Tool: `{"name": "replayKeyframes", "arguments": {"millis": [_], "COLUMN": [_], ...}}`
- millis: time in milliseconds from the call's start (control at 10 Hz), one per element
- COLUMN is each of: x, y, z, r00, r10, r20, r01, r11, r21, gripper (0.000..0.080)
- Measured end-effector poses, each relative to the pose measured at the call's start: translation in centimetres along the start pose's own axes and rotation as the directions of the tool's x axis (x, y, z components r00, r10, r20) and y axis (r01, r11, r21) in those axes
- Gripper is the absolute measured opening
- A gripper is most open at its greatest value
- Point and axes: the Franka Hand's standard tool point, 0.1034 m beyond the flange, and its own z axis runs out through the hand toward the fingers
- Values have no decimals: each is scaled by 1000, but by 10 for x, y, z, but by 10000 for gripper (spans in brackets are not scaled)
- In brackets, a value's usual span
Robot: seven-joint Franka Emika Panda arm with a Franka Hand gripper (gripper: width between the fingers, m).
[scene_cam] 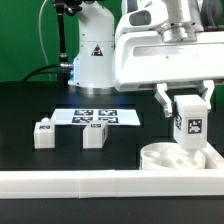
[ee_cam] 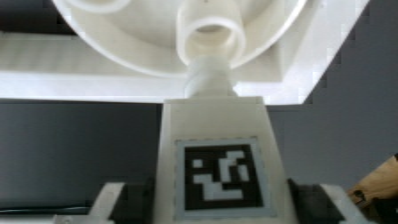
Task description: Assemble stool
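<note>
Leg fitting is in hand: fingers (scene_cam: 162,98) clamp a tagged leg (scene_cam: 189,122) upright just above the seat (scene_cam: 165,158), at four o'clock on the bench (scene_cam: 30,100). Next, its peg (ee_cam: 210,75) probably needs lowering squarely into the socket (ee_cam: 217,40).

marker board (scene_cam: 93,117), white rail (scene_cam: 60,183) (foreground), black table (scene_cam: 25,115)

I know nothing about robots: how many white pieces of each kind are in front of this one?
Stool legs: 3 (first loose leg, second loose leg, held leg in the end effector)
Round seat: 1
Marker board: 1
L-shaped rail: 1
Total: 6
</note>
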Motion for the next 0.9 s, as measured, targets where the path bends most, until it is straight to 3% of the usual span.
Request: {"name": "replayKeyframes", "arguments": {"millis": [900], "x": [-13], "y": [-8], "z": [8], "r00": [1000], "r10": [-14], "r20": [20], "r01": [13], "r11": [1000], "r21": [6], "gripper": [337]}}
